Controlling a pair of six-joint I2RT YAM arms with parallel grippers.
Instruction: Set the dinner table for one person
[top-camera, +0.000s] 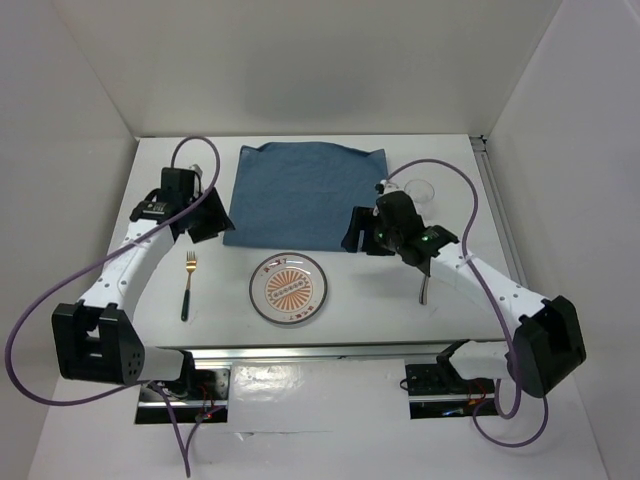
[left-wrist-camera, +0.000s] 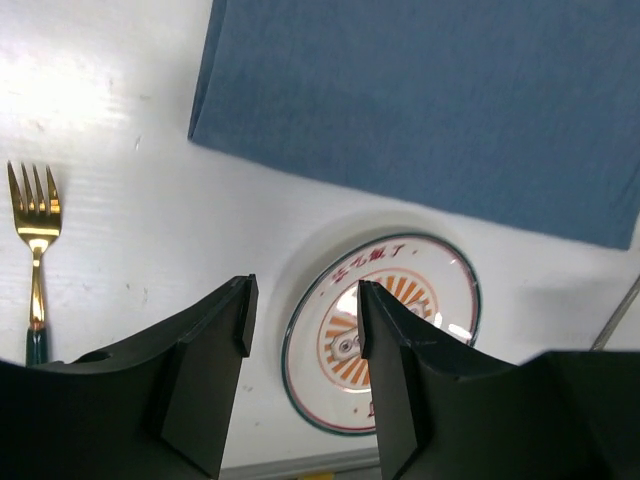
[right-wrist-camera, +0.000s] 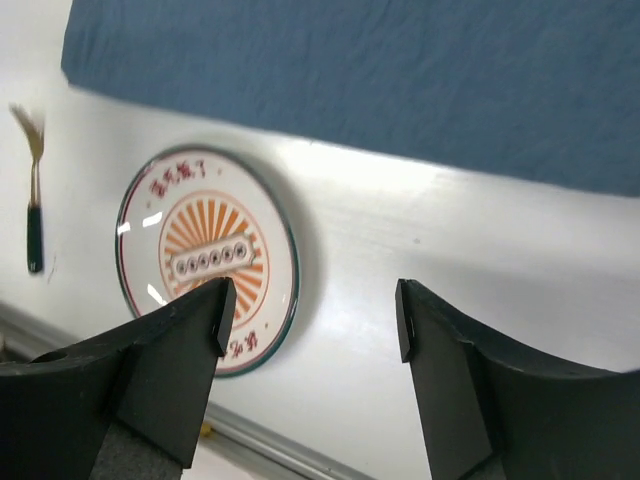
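The dinner table (top-camera: 225, 310) is a white top. On it a round plate (top-camera: 288, 289) with an orange sunburst lies near the front, just in front of a blue cloth (top-camera: 300, 195). Left of the plate lies a gold fork (top-camera: 189, 285) with a dark handle. My left gripper (top-camera: 210, 215) hovers by the cloth's left edge, open and empty; its wrist view shows the plate (left-wrist-camera: 440, 290) and fork (left-wrist-camera: 36, 240) below. My right gripper (top-camera: 360, 232) hangs at the cloth's right front corner, open with nothing between the fingers, above bare table beside the plate (right-wrist-camera: 200, 250).
A clear glass (top-camera: 420, 190) stands behind the right wrist at the back right. A thin grey utensil (top-camera: 425, 290) lies partly hidden under the right arm. A metal rail (top-camera: 330, 352) runs along the table's near edge. White walls enclose the table.
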